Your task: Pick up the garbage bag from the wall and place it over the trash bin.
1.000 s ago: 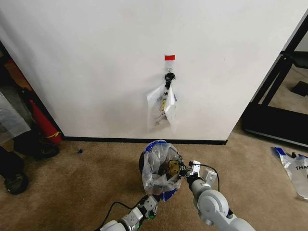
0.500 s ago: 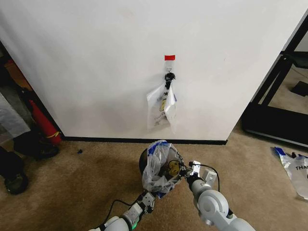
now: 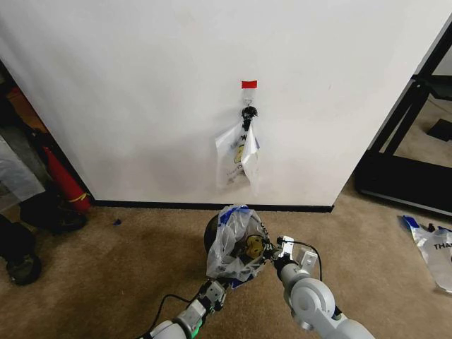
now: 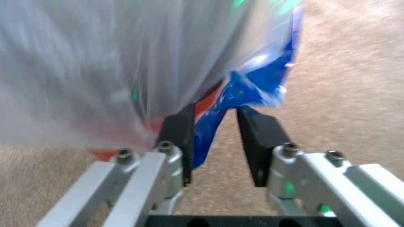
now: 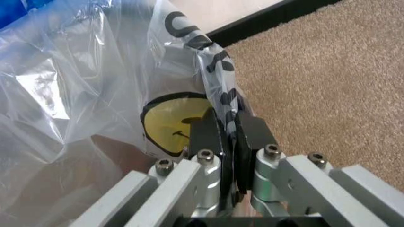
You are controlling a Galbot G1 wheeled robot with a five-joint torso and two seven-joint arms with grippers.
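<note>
Here, head view: garbage bag (image 3: 235, 242) draped over trash bin (image 3: 210, 236) on the carpet below the wall (image 3: 141, 85), stretched between left hand (image 3: 214, 289) and right hand (image 3: 269, 253); spare bags (image 3: 239, 159) hanging from a black hook (image 3: 248, 111). Left wrist view: left hand (image 4: 215, 135) spread, blue handle (image 4: 243, 94) loose between the jaws, not pinched. Likely risk: handle slipping free, leaving that side uncovered. Right wrist view: right hand (image 5: 227, 137) pressed together, pinching the film beside the yellow smiley (image 5: 173, 124). Possible risk: thin, crinkled, see-through plastic tearing under tension.
</note>
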